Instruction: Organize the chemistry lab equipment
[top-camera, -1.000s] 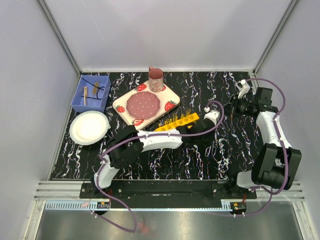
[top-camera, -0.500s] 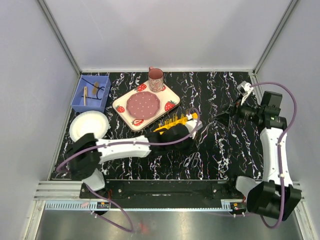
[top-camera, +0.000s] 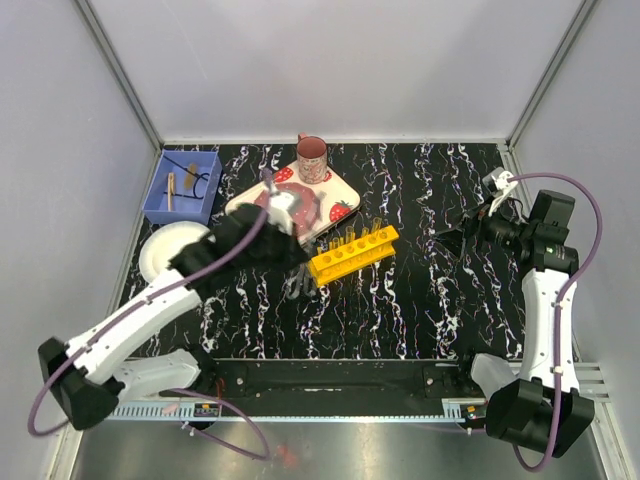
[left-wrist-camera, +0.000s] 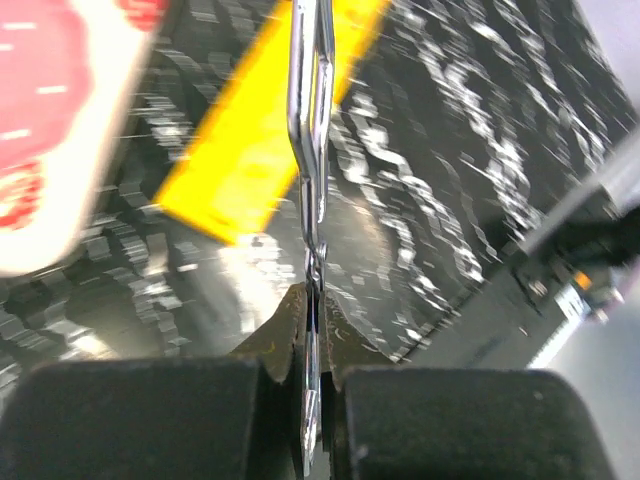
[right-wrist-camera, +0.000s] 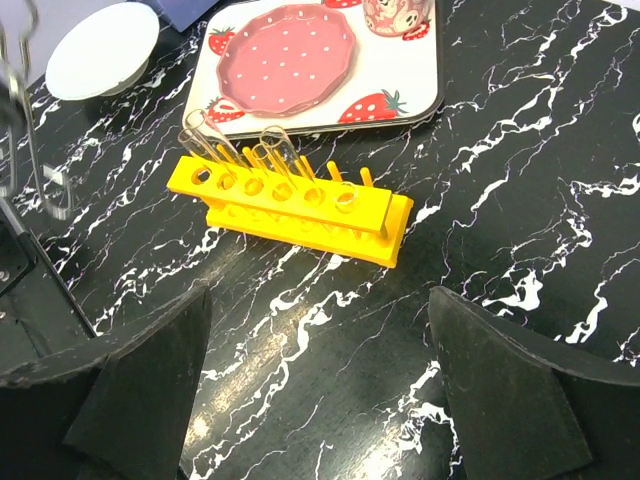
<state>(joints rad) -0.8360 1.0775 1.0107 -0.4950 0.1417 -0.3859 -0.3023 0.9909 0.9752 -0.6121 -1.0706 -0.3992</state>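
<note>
Top view, left gripper: we are seeing the left gripper (top-camera: 288, 258) hanging between the strawberry plate (top-camera: 292, 208) and the yellow rack (top-camera: 352, 252). It is holding a thin metal tool (top-camera: 296, 284) that is pointing down.
Top view, right gripper: the right gripper (top-camera: 455, 235) is sitting far off to the right, well apart from the rack, and is holding nothing.
Top view, danger: the tool is dangling just beside the rack's left end. We are thinking a swing could be bumping the rack.
Left wrist view, jaws: the left gripper (left-wrist-camera: 313, 320) is squeezing tight on one end of the metal tool (left-wrist-camera: 310, 120). The yellow rack (left-wrist-camera: 250, 140) is lying just behind it.
Left wrist view, danger: the tool is shiny and long, and the grip is only on its end. We are guessing a quick move could be shaking it loose.
Right wrist view, jaws: the right gripper (right-wrist-camera: 320, 385) is standing wide apart with nothing inside.
Right wrist view, rack: the yellow rack (right-wrist-camera: 290, 205) is resting on the table, and the clear tubes (right-wrist-camera: 205, 135) are leaning in its holes.
Right wrist view, danger: the tubes are tilting, not standing straight. We are thinking a knock could be tipping them out and breaking them.
</note>
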